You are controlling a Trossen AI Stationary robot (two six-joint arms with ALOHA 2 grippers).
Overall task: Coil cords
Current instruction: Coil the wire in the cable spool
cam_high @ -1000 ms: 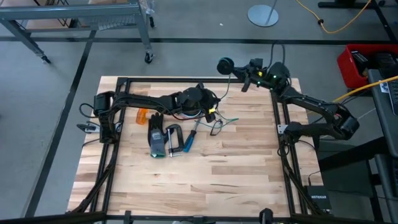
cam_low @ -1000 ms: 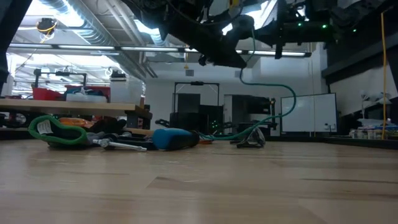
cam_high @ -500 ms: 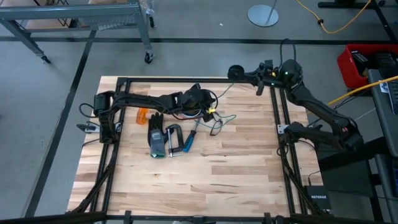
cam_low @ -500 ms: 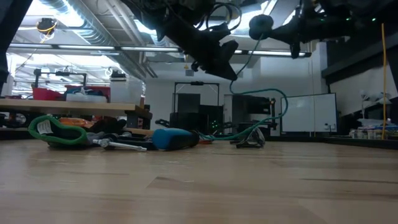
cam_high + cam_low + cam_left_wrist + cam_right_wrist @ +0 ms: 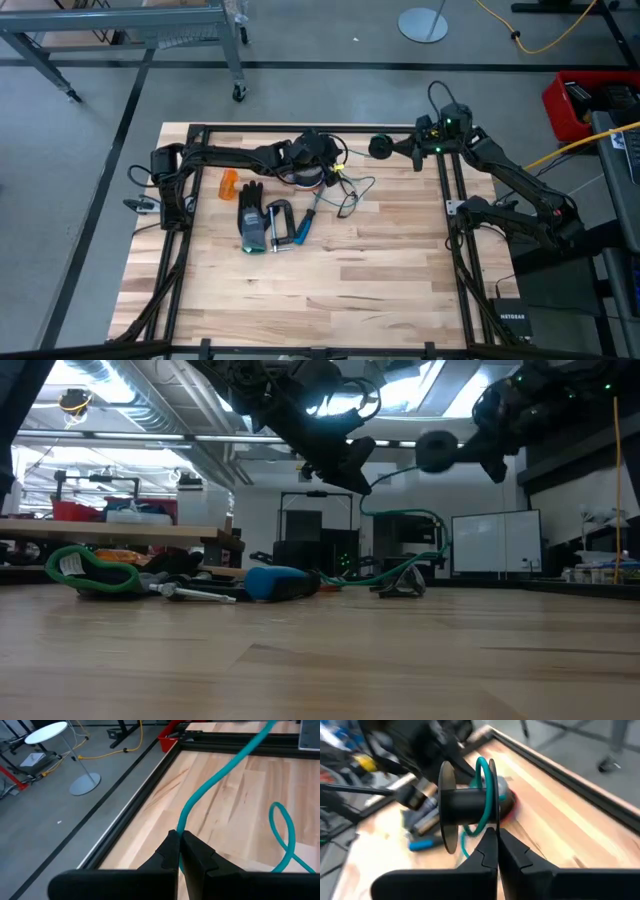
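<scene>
One teal cord (image 5: 220,782) runs lengthwise from the left end effector (image 5: 179,851) to the spool (image 5: 467,806).

Teal cord (image 5: 220,772), black spool (image 5: 465,806), blue screwdriver (image 5: 280,582)

Teal cord (image 5: 235,765) runs off the left wrist picture's top edge, so its far end is unseen. Black spool (image 5: 465,807) shows clearly, the clutter behind it unreadable.

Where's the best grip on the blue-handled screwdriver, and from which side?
On the screwdriver, probably the blue handle, from straight above, with the jaws closing across it. It lies flat and diagonal on the table, and the handle is its thickest part. The clamp sits close beside it, so a side approach looks cramped.
</scene>
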